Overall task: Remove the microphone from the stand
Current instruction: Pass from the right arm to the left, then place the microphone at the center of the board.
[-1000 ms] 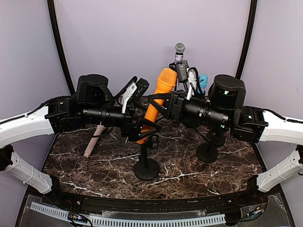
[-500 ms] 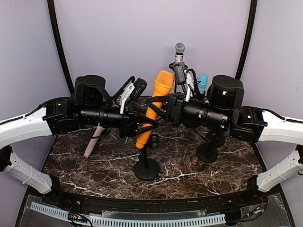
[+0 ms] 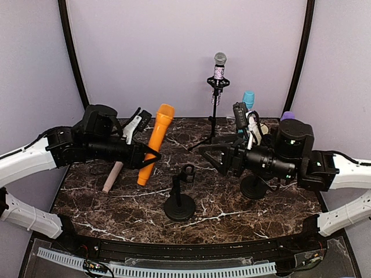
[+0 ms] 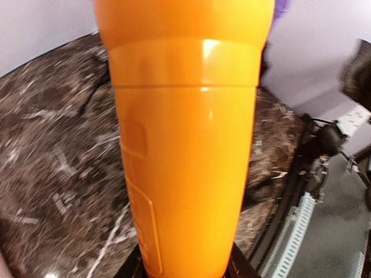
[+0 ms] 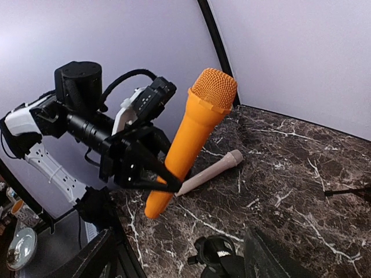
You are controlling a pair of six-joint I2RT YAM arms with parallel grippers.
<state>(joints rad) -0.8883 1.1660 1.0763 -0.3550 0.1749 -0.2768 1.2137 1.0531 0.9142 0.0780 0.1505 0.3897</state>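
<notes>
Left wrist view: orange microphone (image 4: pixel 185 139) fills the frame with both ends cut off, left gripper (image 4: pixel 184 271) shows only as dark slivers at the bottom edge, and the marble table (image 4: pixel 52 174) behind is blurred. Right wrist view: right gripper (image 5: pixel 178 243) fingers and the stand (image 5: pixel 215 255) clip are cropped by the bottom edge. Top view: pink microphone (image 3: pixel 112 178) is partly hidden under the left arm (image 3: pixel 75 145); blue microphone (image 3: pixel 248 97) and purple microphone (image 3: pixel 288 115) show heads only behind the right arm (image 3: pixel 290 159).

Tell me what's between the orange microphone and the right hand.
The empty black stand sits between the orange microphone and the right hand, slightly nearer the arm bases; the top view shows it.
</notes>
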